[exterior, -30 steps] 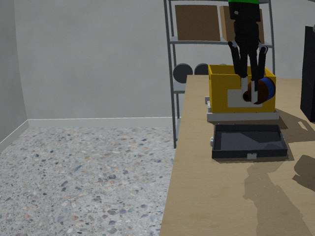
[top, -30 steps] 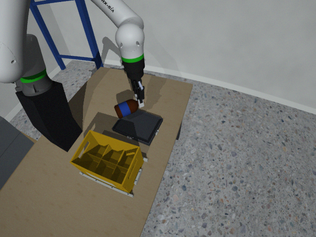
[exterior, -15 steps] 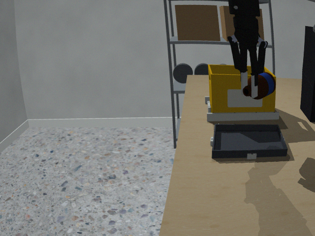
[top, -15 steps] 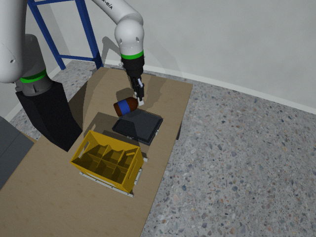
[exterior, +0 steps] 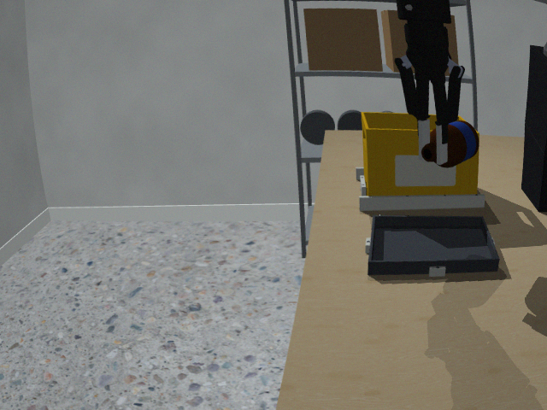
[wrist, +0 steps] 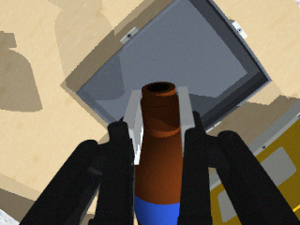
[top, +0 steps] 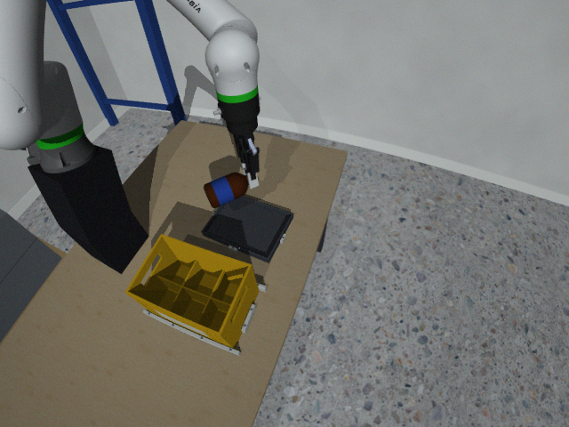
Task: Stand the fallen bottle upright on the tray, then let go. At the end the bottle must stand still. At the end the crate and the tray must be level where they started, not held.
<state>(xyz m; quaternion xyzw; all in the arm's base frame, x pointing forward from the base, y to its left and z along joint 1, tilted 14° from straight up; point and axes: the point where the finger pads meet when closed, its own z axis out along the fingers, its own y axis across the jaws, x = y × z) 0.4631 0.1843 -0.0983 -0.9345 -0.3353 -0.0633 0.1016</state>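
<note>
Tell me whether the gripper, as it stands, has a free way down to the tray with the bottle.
Probably yes. The gripper is shut on the bottle at its neck, lifted and still lying over. The dark tray below holds nothing, and the yellow crate stands to one side, out of the path.

a tan wooden surface [top: 92,367] stands on a speckled terrazzo floor [top: 436,298]. a blue metal frame [top: 158,55] rises at eleven o'clock of the top view against the pale wall [top: 390,60]. in the exterior view, a grey shelf rack [exterior: 301,132] at one o'clock holds brown boxes [exterior: 342,39] and dark round discs [exterior: 317,126].
</note>
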